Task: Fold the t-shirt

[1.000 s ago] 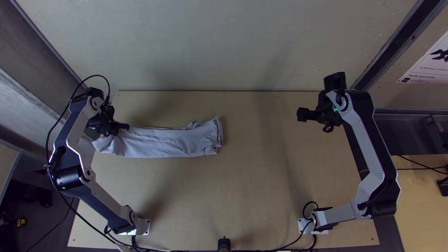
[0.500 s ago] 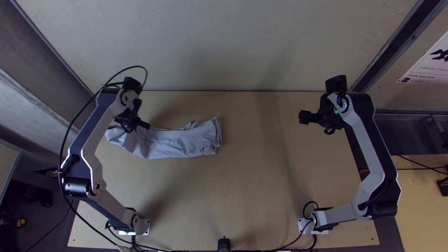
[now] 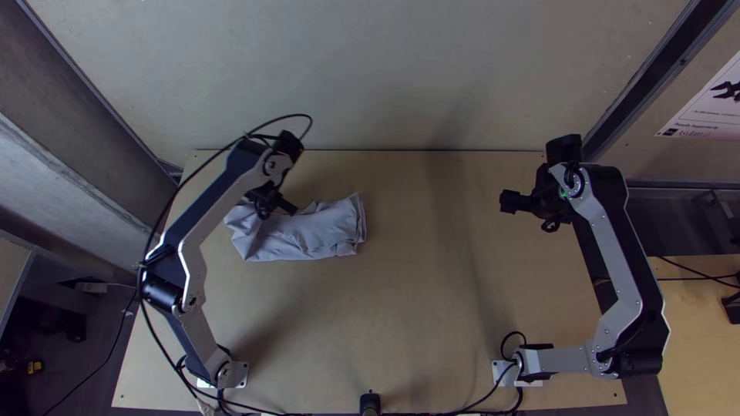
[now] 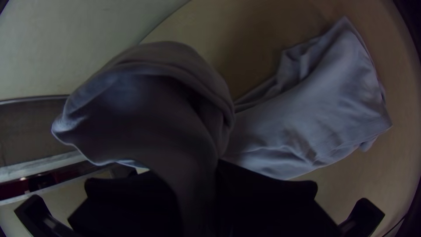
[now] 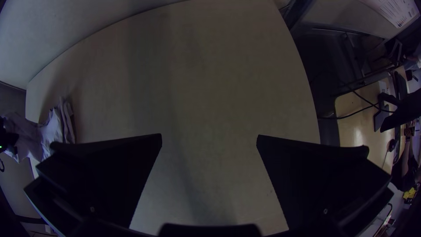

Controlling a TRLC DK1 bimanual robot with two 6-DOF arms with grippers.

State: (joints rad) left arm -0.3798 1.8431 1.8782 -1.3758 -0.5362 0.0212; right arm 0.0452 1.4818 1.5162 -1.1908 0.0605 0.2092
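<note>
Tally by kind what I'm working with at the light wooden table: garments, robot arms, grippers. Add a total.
Garments: 1, the grey cloth t-shirt
Silver-and-black jointed robot arms: 2, left arm and right arm
Grippers with wide flat black fingers: 2, left gripper and right gripper
Total: 5

Printed sheet (image 3: 703, 108): on the pale side panel (image 3: 663, 162), at two o'clock in the top view, bearing small print
Rows of print on it: seen in the right wrist view, too small to read
</note>
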